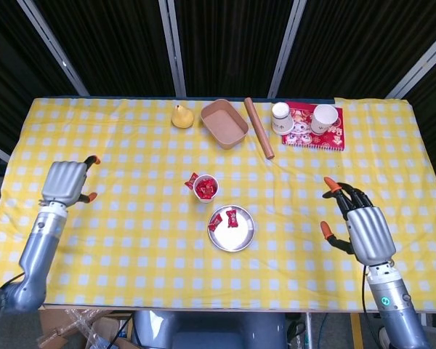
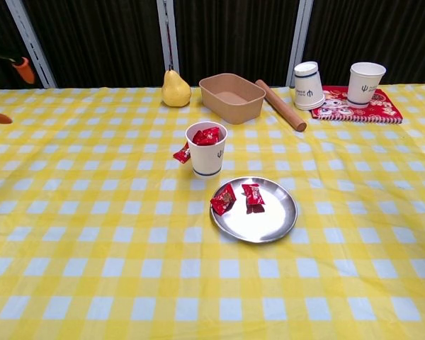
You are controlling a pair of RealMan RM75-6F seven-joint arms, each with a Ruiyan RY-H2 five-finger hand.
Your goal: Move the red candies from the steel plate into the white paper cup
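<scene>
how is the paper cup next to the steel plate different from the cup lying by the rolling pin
The paper cup by the steel plate stands mouth up; the cup by the rolling pin stands mouth down. The first holds red candies and sits on the tablecloth mid-table; the second shows no contents and is at the far edge by a red booklet. Both are white with a dark logo.

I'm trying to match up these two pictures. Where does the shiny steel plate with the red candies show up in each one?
Head view: the steel plate lies just below the middle of the picture, down and to the right of the white paper cup.
Chest view: the plate sits a little right of centre, in front of the same cup.
Shared landmark: the yellow pear at the far edge of the table.
</scene>
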